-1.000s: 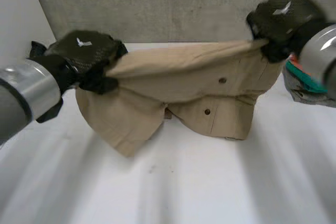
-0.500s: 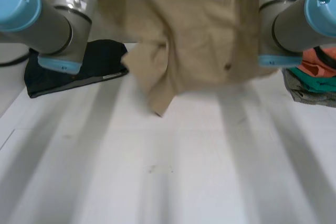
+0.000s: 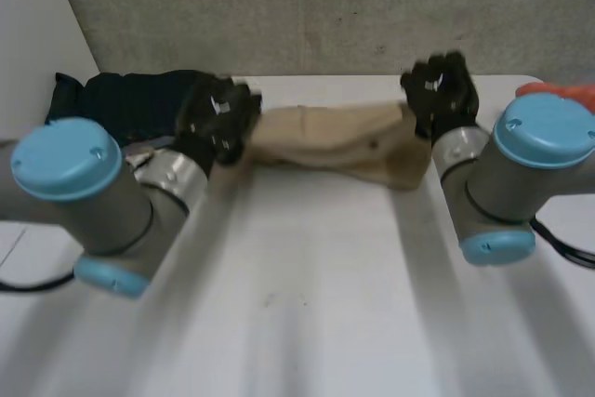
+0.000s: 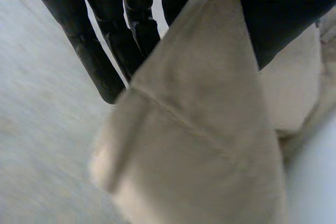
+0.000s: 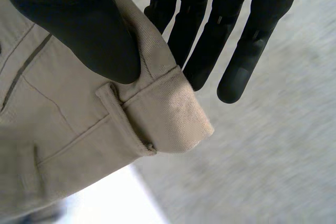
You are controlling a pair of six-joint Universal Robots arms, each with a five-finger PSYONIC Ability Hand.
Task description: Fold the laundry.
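Observation:
A beige garment (image 3: 335, 141) with a waistband and buttons is held stretched as a narrow band in the air over the far part of the white table (image 3: 307, 276). My left hand (image 3: 218, 118) holds its left end, my right hand (image 3: 442, 95) its right end. In the left wrist view the thumb (image 4: 283, 14) presses the beige cloth (image 4: 199, 145) against the long fingers (image 4: 105, 51). The right wrist view has the thumb (image 5: 79, 19) pinching the waistband (image 5: 157, 114), beside a belt loop, against the fingers (image 5: 231, 40).
A dark garment (image 3: 130, 99) is heaped at the far left of the table, just behind my left hand. Orange cloth (image 3: 558, 92) peeks out behind my right arm at the far right. A grey wall stands behind the table.
Both hands swung the beige garment up high, then forward and down. It is now held in the air over the far part of the table, stretched between them, instead of hanging near me.

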